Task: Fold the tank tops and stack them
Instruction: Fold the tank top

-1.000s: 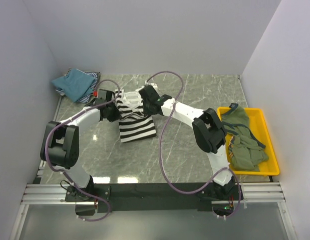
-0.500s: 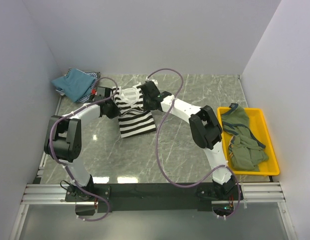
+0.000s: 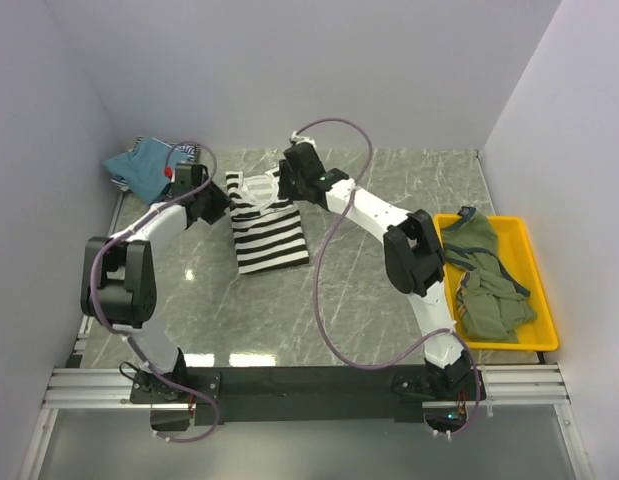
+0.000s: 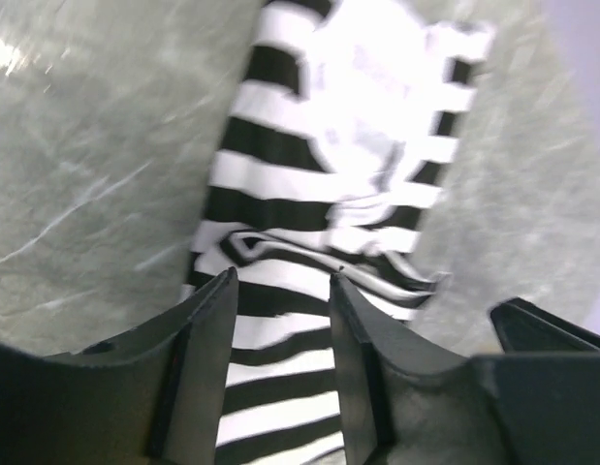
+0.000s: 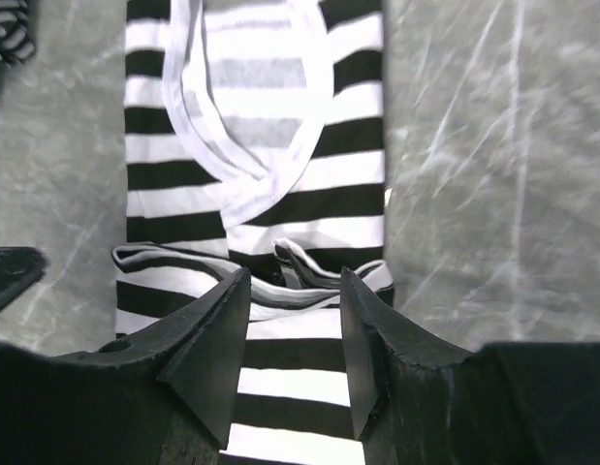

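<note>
Black-and-white striped tank top (image 3: pixel 269 232) is lying folded on the table (image 3: pixel 379 300), left of centre toward the far edge, its white-trimmed neckline facing up. Left gripper (image 4: pixel 280 286) and right gripper (image 5: pixel 295 281) are hanging over it, each with fingers parted and holding nothing. Teal tank top (image 3: pixel 144 168) is lying bunched over a finely striped one (image 3: pixel 193 153) in the far-left corner. Olive-green tank top (image 3: pixel 479 270) is lying crumpled in the yellow tray (image 3: pixel 514 240) at the right edge.
</note>
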Available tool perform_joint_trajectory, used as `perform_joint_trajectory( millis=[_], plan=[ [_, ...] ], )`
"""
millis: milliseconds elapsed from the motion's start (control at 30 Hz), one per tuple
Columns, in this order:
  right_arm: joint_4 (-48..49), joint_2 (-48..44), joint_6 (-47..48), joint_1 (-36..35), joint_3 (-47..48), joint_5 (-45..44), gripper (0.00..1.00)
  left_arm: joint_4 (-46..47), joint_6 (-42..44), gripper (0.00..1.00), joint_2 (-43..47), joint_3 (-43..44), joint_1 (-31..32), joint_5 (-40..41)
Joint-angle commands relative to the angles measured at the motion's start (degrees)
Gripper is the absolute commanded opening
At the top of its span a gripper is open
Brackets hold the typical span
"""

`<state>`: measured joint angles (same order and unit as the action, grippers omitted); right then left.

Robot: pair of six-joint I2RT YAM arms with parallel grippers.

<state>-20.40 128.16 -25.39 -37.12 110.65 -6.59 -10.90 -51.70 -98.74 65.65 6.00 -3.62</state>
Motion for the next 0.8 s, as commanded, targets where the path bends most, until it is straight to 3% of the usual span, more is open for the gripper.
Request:
perform_joint_trajectory(
  millis=[0, 200, 233, 333, 533, 767],
  plan=[
    [1.3, -5.7, 1.6, 1.0, 0.0, -0.4, 0.49, 2.3, 0.6, 0.47, 6.3, 1.5, 0.2, -1.5],
    [6.2, -11.0, 1.1, 0.2, -11.8, 4.3, 0.43, 5.1, -0.6, 0.32, 11.5, -7.2, 5.2, -2.2],
    [6.8, -10.9, 1.0, -0.1, -12.6, 6.4, 0.4, 5.7, -1.0, 0.23, 11.1, -7.5, 5.8, -2.8],
    [6.5, -9.3, 1.1, -0.7, -13.3, 9.7, 0.36, 7.0, -1.6, 0.1, 7.8, -7.6, 6.8, -5.6],
    [6.6, -8.6, -0.2, -1.6, -16.7, 11.5, 0.34, 6.5, -1.6, 0.02, -1.8, -3.3, 6.7, -5.5],
    [7.6, -11.0, -2.4, -3.7, -25.0, 12.0, 0.33, 5.2, -1.8, 0.02, -10.2, 5.4, 4.4, -4.9]
  ],
)
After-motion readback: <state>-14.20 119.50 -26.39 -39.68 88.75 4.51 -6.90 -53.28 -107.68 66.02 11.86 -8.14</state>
